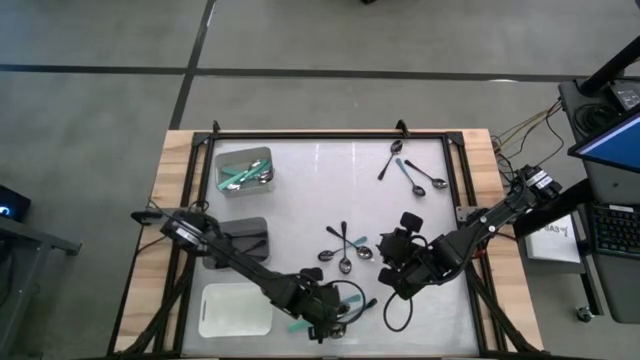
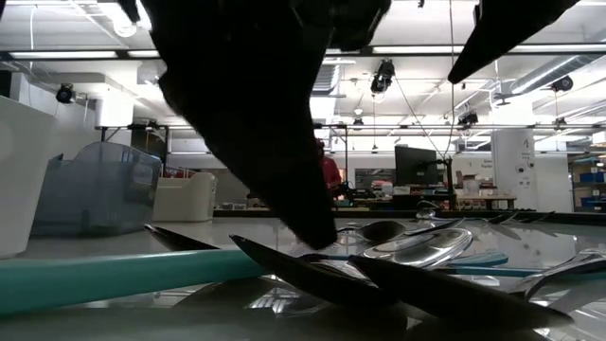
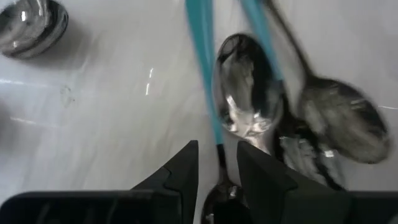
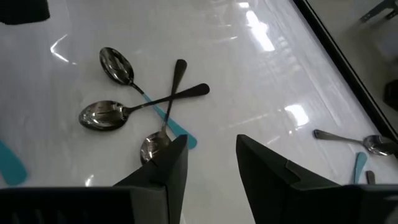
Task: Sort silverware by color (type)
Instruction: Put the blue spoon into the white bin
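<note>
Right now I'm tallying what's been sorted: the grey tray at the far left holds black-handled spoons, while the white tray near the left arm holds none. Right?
Not quite. The high view shows teal-handled spoons in the grey tray, not black-handled ones. The white tray near the left arm indeed holds none.

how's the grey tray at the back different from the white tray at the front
The grey tray sits at the table's far left and holds several teal-handled spoons; the white tray sits at the near left and looks empty. The grey tray has tall walls and a smaller footprint; the white tray is wider and looks shallower. Both are rectangular with rounded corners and lie on the left arm's side.
</note>
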You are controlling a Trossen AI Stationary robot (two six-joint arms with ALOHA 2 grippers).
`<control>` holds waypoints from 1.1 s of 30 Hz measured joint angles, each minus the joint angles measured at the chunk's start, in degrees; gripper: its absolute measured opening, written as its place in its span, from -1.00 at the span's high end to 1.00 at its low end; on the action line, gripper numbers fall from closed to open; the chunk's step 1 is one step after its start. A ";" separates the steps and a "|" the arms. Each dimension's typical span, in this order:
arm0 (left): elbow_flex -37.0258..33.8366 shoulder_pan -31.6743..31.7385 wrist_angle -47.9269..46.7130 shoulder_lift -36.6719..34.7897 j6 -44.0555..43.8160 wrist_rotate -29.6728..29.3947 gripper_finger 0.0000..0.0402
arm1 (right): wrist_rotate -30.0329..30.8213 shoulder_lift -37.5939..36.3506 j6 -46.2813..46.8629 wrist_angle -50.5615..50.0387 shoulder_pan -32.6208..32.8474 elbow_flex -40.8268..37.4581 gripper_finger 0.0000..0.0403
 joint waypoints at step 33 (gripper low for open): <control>8.13 4.23 -19.52 0.10 -0.95 -4.40 1.00 | 0.08 0.00 -2.38 -0.44 -0.02 0.00 0.39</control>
